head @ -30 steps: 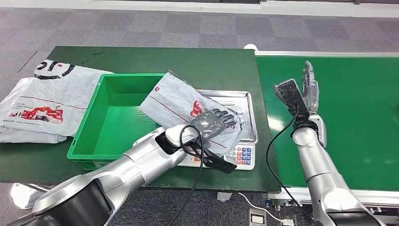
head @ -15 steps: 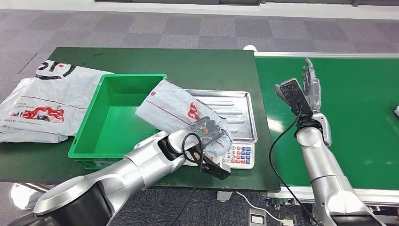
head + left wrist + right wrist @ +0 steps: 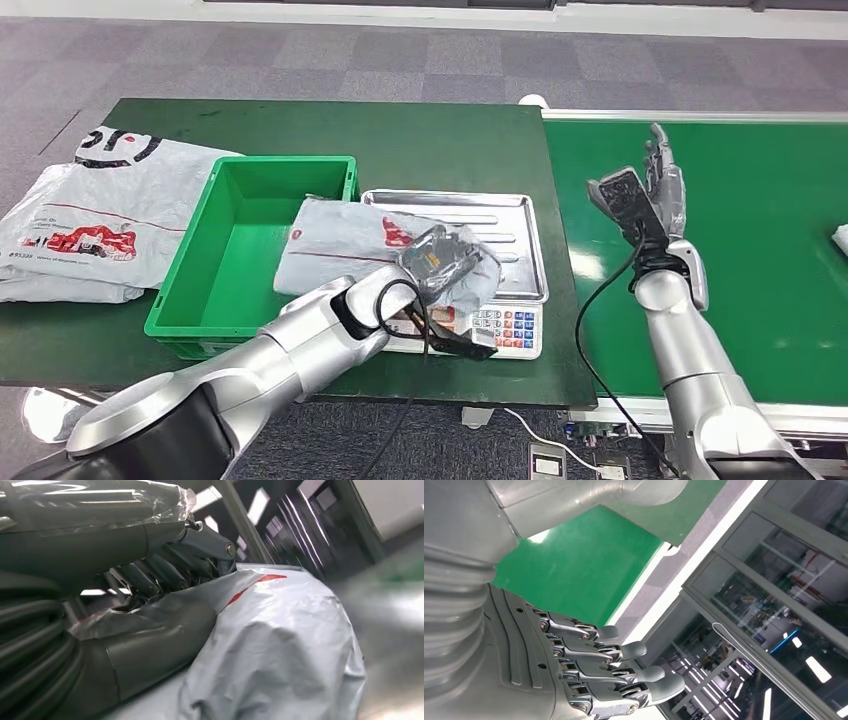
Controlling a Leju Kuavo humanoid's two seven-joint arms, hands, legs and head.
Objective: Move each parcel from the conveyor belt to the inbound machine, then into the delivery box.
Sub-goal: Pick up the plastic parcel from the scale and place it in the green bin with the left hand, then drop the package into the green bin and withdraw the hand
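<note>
Grey parcel (image 3: 345, 243) gripped in left hand (image 3: 440, 262), lying half in green delivery box (image 3: 195, 300), half over scale tray (image 3: 520, 250). Right hand (image 3: 660, 190) raised above conveyor belt (image 3: 760, 280), fingers spread, holding nothing.

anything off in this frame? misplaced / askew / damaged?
The grey parcel held by the left hand lies askew, half over the green bin's rim and half on the scale tray, flat in neither. Another grey parcel lies crumpled on the table beside the bin, not in it. No damage visible.
</note>
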